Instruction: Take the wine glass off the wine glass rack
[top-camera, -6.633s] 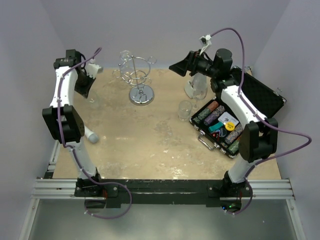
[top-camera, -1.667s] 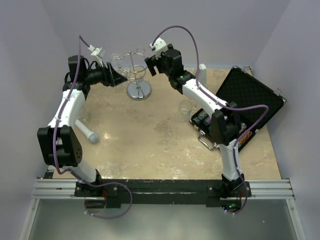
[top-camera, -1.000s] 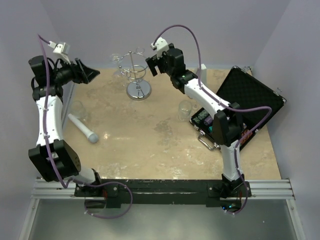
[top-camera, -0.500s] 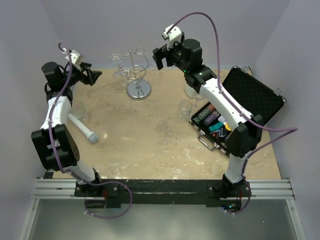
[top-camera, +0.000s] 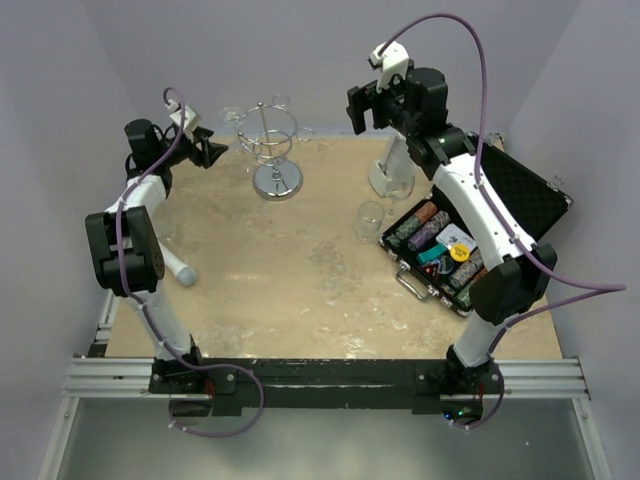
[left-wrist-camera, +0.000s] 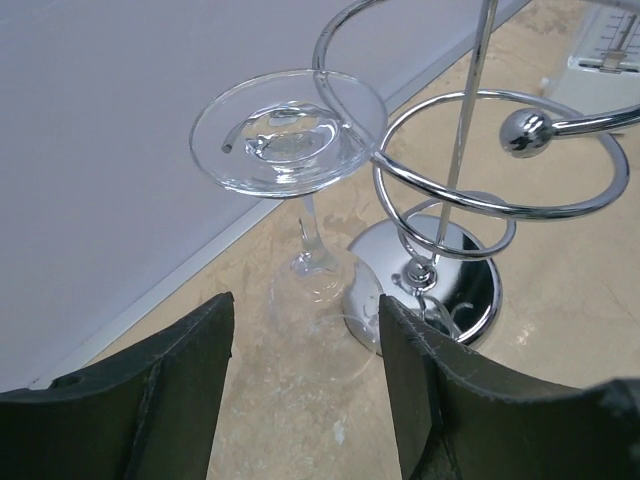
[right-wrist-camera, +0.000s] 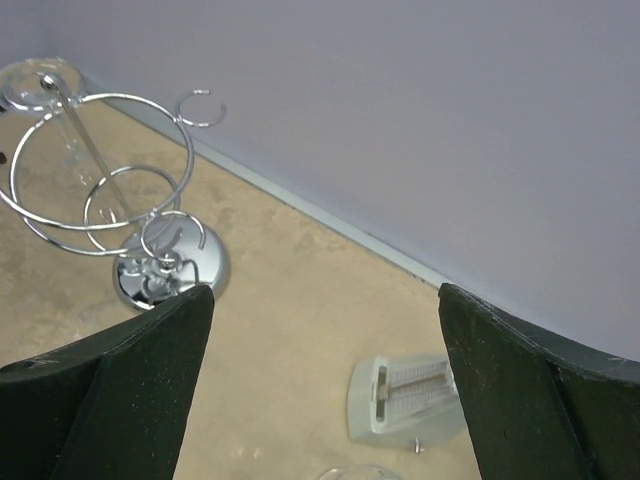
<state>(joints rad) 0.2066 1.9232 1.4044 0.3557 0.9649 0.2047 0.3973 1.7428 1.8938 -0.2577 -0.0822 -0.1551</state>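
Observation:
The wine glass (left-wrist-camera: 288, 135) hangs upside down from a curled arm of the chrome wine glass rack (left-wrist-camera: 470, 205), its foot on top, its stem (left-wrist-camera: 310, 225) and bowl (left-wrist-camera: 320, 320) below. My left gripper (left-wrist-camera: 305, 400) is open just in front of it, with the bowl between the two fingertips and touching neither. In the top view the left gripper (top-camera: 210, 150) sits left of the rack (top-camera: 272, 150), where the glass (top-camera: 232, 118) hangs. My right gripper (top-camera: 365, 105) is open, raised to the right of the rack and holding nothing. The right wrist view shows the rack (right-wrist-camera: 100, 180) at the upper left.
A grey metronome (top-camera: 392, 175) stands right of the rack, also under my right gripper (right-wrist-camera: 405, 400). A clear tumbler (top-camera: 371, 218) and an open black case of poker chips (top-camera: 440, 250) lie at right. A white cylinder (top-camera: 175, 268) lies at left. The back wall is close behind the rack.
My left arm swung in from the far left to the wine glass, its jaws now open. My right arm pulled back from the rack, up and to the right.

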